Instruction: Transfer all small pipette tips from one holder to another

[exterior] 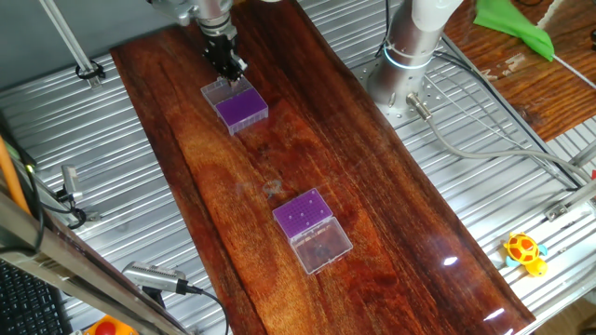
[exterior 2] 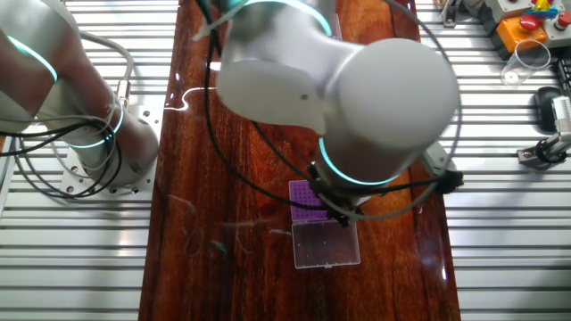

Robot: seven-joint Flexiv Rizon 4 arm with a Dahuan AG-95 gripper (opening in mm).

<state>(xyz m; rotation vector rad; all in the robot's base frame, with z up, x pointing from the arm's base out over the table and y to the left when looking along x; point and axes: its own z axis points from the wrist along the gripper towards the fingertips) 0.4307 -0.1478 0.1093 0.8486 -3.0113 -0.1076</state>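
On dark reddish wooden counter [exterior: 372,195]: two clear plastic holders with purple inserts.
Far holder [exterior: 237,104] directly beneath black two-finger gripper [exterior: 229,69], grip state impossible to tell; near holder [exterior: 312,229] well apart, small pipette tips [exterior: 304,215] visible as pale specks on purple insert.

The arm [exterior 2: 357,98] fills the middle of the other fixed view, hiding the gripper and most of one purple holder [exterior 2: 306,198]. In one fixed view the gripper [exterior: 226,63] is small and dark; whether its jaws are apart cannot be told. The small pipette tips [exterior: 305,216] show only as faint specks, too tiny to count. The top edge crops the arm.
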